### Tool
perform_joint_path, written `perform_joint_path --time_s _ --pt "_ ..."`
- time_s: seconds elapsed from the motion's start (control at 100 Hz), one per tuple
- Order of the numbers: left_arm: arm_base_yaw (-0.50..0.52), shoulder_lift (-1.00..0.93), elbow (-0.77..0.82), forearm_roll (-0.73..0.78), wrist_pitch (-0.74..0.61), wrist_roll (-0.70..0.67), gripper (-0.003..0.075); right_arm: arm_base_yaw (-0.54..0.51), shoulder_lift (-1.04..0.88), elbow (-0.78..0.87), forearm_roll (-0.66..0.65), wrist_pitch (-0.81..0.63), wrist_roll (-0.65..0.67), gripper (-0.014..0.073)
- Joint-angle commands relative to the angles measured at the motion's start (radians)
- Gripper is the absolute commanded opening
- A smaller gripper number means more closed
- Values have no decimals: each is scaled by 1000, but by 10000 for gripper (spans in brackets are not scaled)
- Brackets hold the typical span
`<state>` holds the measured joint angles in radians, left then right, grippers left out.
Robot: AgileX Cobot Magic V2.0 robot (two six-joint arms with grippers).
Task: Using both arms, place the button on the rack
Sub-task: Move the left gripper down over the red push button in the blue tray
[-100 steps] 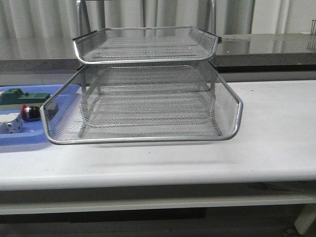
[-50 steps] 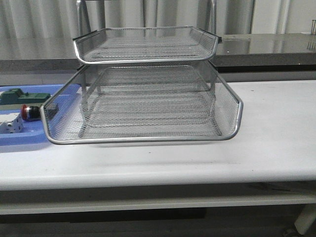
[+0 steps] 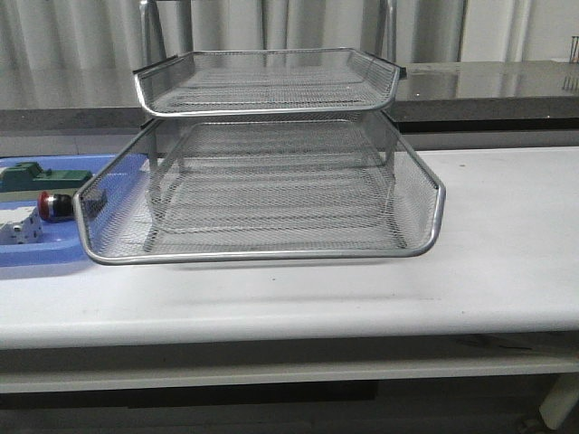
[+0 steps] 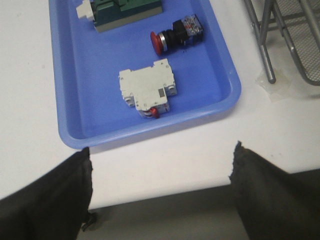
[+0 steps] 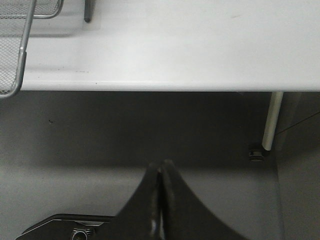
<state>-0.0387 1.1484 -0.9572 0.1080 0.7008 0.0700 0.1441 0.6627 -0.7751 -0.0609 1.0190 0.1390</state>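
Observation:
The button, red head and black body with a blue rear block, lies on its side in the blue tray; in the front view the button shows just left of the rack. The silver wire-mesh rack stands mid-table, its middle tray pulled forward. My left gripper is open and empty, over the table's front edge, short of the blue tray. My right gripper is shut and empty, out beyond the table's front edge to the right of the rack. Neither arm shows in the front view.
In the blue tray lie a white terminal block and a green block-shaped component. The rack's legs stand right of the tray. A table leg shows in the right wrist view.

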Motion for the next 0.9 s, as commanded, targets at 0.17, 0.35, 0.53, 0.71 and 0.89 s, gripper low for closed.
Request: perform_joint_path --time_s 0.17,0.35,0.53,0.71,0.89 --pt "-1 123 -157 -8 -117 131 557 -5 -2 -34 -11 -48 -7 -69" --pt "-1 322 -347 -11 -68 230 557 -5 -2 -34 -11 -48 -7 -69" --pt "-1 527 -573 -63 26 379 557 -5 -2 -34 -11 -48 -7 -69" --pt "-1 703 -788 -124 127 493 557 -5 -2 -34 -11 -48 -7 -69" --pt "-1 849 -959 -148 221 555 557 -5 -2 -34 -11 -48 -7 -69"
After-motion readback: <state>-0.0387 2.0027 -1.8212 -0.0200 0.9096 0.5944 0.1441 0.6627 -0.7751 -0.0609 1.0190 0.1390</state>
